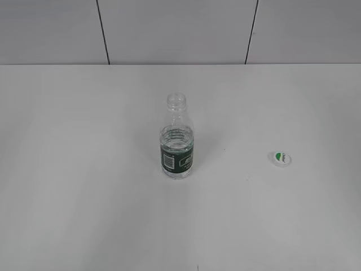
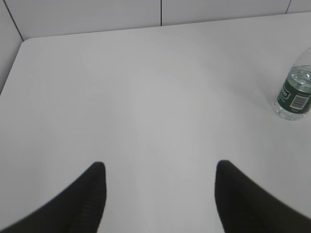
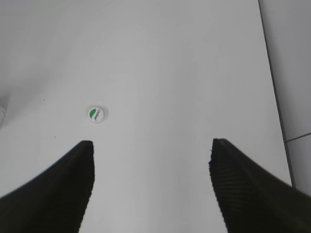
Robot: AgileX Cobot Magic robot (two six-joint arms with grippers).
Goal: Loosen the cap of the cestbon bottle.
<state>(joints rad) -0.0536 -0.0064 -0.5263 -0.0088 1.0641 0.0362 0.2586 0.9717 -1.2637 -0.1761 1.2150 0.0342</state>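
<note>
From my seat, the cap (image 1: 281,158) already lies off the cestbon bottle (image 1: 178,138): the threaded neck stands bare and the cap rests flat on the desk (image 1: 84,197), well apart from the bottle. I judge the loosening done, so the step in hand is keeping both arms clear.

My left claw (image 2: 160,194) is spread wide with nothing between its fingers; the bottle stands upright far ahead of it and off to its right. My right claw (image 3: 150,187) is likewise spread and empty; the cap sits ahead of it, just beyond and slightly right of its left finger (image 3: 73,184), green mark facing up.

To do this well, I would hold both claws high and back, and make no sweep toward the middle. The bottle is thin clear plastic, ribbed at the shoulders, with a dark green wrap label; it looks about half full, so I expect a firm knock would tip it. The cap is a small white disc, smooth on top, likely to skid on this matte white surface if nudged. The fingers are black with fine ridged pads, which should grip well but would drag anything they touch.
</note>
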